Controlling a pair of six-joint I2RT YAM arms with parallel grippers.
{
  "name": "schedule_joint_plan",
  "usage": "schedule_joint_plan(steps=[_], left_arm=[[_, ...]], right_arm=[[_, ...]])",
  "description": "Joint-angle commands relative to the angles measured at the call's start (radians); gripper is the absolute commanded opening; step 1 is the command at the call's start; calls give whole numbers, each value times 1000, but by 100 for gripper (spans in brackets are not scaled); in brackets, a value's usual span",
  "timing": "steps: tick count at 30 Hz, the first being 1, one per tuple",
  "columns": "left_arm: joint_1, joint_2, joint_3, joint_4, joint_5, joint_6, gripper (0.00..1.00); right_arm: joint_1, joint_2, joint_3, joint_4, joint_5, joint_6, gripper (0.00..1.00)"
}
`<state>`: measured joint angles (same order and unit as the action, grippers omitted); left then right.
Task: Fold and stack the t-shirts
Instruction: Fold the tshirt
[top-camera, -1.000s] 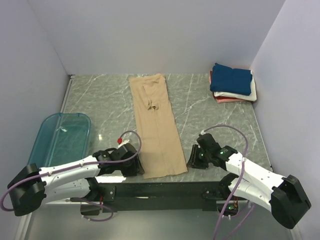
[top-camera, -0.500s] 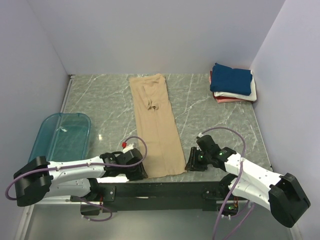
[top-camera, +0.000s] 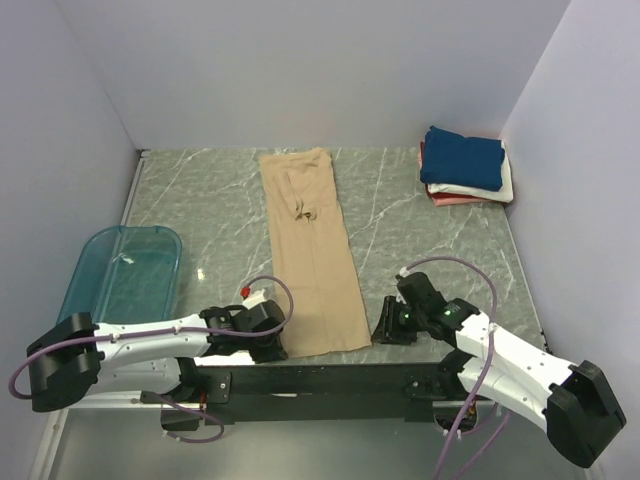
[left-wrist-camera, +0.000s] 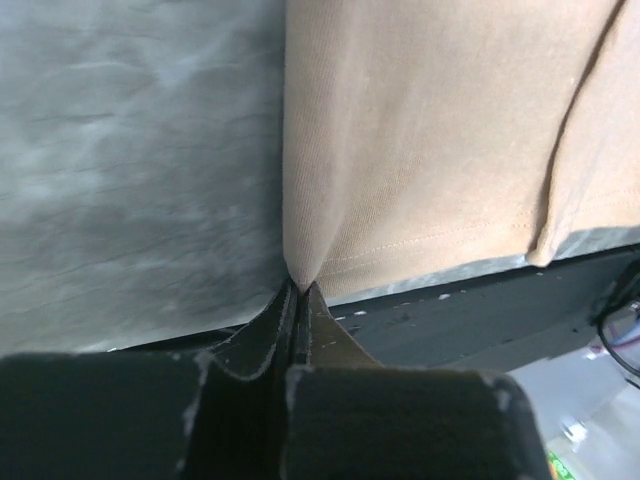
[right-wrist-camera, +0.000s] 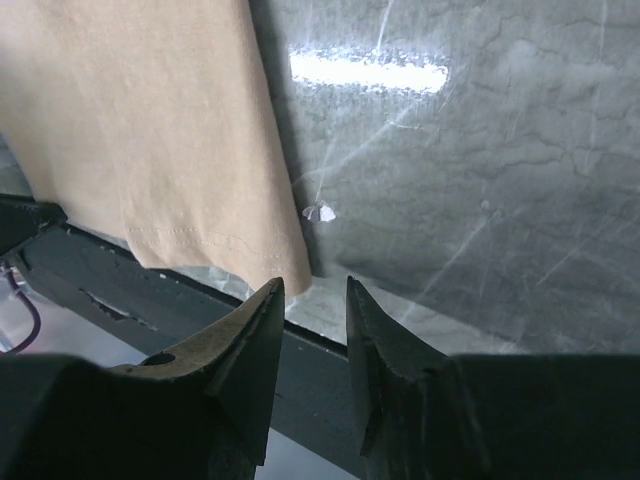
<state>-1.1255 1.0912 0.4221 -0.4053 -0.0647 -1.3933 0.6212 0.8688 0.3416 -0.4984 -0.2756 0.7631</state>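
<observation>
A teal tub (top-camera: 125, 275) sits at the table's (top-camera: 420, 230) near left. Beside it, the left gripper (left-wrist-camera: 297, 292) is clenched on the near-left corner of the tan t-shirt (top-camera: 312, 255), which lies lengthwise down the middle. The right gripper (right-wrist-camera: 315, 290), jaws parted and empty, waits just beside the shirt's near-right corner. A stack of folded t-shirts (top-camera: 465, 168), navy on top, occupies the far right.

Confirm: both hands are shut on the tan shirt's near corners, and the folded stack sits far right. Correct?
Not quite. Only the left hand is shut on the tan shirt. The right hand is open, jaws apart at its corner with no cloth pinched, as the right wrist view shows. The folded stack does sit far right.
</observation>
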Motion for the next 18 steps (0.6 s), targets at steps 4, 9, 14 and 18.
schedule_joint_plan(steps=[4, 9, 14, 18], left_arm=[[-5, -65, 15, -171, -50, -6, 0], [-3, -100, -11, -172, -27, -7, 0], [-5, -99, -34, -139, -3, -6, 1], [-3, -99, -45, -124, 3, -9, 0]], right_arm=[[41, -33, 33, -23, -11, 33, 39], [152, 1, 33, 30, 42, 113, 40], [169, 24, 11, 80, 49, 140, 41], [178, 27, 16, 115, 58, 159, 42]])
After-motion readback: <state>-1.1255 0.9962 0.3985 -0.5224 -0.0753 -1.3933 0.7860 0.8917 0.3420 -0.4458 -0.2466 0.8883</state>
